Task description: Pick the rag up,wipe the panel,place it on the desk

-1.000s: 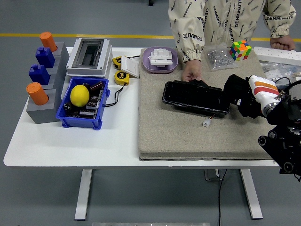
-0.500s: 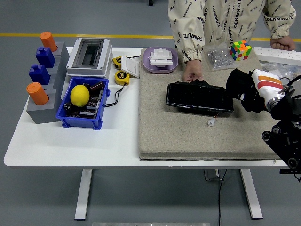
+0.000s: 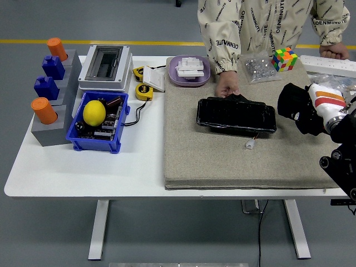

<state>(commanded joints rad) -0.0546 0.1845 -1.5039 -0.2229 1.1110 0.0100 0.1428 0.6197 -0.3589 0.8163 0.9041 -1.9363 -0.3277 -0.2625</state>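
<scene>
Right hand (image 3: 297,108) has pulled back right off the panel (image 3: 236,115), fingers curled around the dark rag (image 3: 290,99). Panel lies flat on the felt mat (image 3: 222,161), long axis left-right, white connector (image 3: 250,145) trailing off its near edge. Person's hand (image 3: 227,89) touches its far edge. Forearm angles in from the right.
</scene>
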